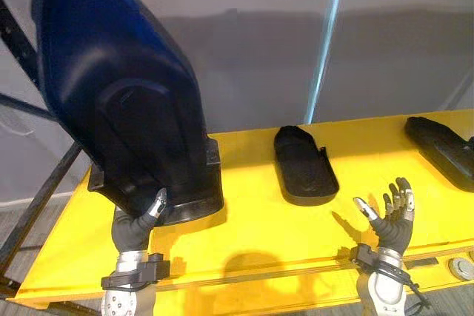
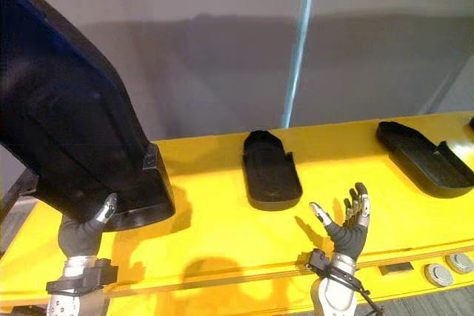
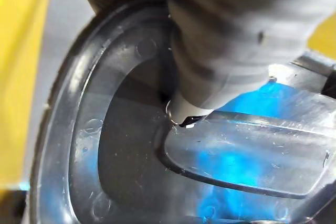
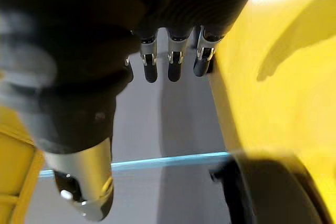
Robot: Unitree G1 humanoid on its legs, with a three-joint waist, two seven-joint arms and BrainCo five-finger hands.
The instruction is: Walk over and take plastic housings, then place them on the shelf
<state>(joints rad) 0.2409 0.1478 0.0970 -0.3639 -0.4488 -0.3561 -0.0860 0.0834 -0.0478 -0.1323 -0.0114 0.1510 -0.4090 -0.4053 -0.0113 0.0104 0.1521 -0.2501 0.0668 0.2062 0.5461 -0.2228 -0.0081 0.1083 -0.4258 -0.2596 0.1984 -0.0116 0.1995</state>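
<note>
Yellow shelf: long and flat, running across in front of me with a grey wall behind it.

Big housing: the dark plastic shell I am carrying, and my landmark. It stands steeply tilted, its broad end high. Its base is low over the shelf near the front, but I cannot tell whether the base is touching.

Two smaller housings already lie flat on the shelf. The middle housing is to the right of the big housing and clear of it. The far housing is well to the right again.

Left hand: at the big housing's base, coming up from below. It is closed on the shell. My wrist camera is up against the shell's inside face.

Right hand: open and empty, fingers spread, well right of the big housing, past the middle housing and low by the shelf's front edge.

Risks, as I judge them:
- The big housing is top-heavy and supported at one end only. If I let go while it is this steep, it may tip or swing.
- Its base is near the front edge, so a slip could carry it off the shelf.
- If I lay it down to the right, it may strike the middle housing.
- My right hand is too far away to steady it.
</note>
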